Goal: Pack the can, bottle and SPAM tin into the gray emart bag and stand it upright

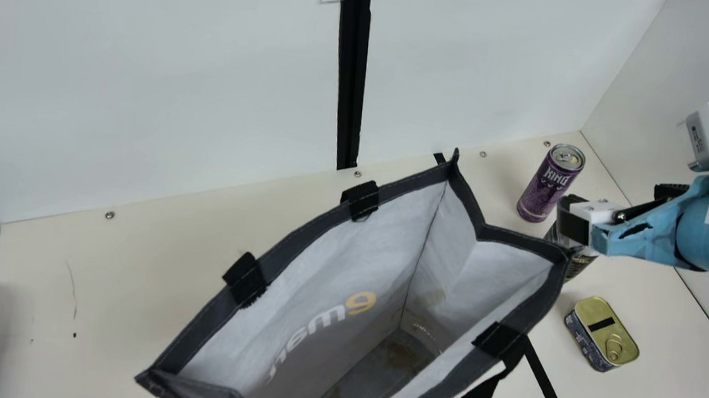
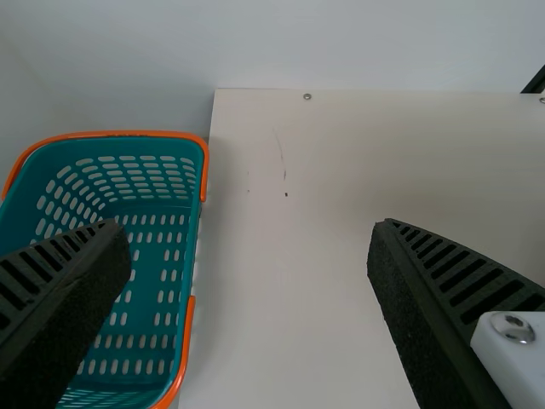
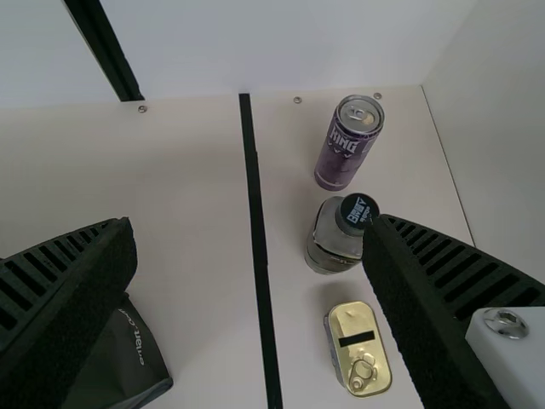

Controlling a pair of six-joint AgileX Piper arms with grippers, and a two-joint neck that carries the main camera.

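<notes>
In the main view, my right gripper (image 1: 573, 220) is above the table beside the bag's right corner, partly covering the bottle (image 1: 579, 266). The gray emart bag (image 1: 349, 262) stands with its mouth gaping upward, its floor bare. Behind the bottle is the purple can (image 1: 549, 184), upright; the gold-lidded tin (image 1: 604, 336) lies nearer the front. The right wrist view shows my right gripper (image 3: 249, 230) open, with the can (image 3: 346, 145), bottle (image 3: 339, 235), tin (image 3: 358, 348) and part of the bag (image 3: 123, 362) below. My left gripper (image 2: 252, 232) is open over the table in the left wrist view.
A teal basket (image 2: 145, 221) with an orange rim stands off the table's left edge. White walls rise behind and at the right. A black strip (image 3: 258, 221) crosses the table (image 3: 200, 256) between the bag and the three items.
</notes>
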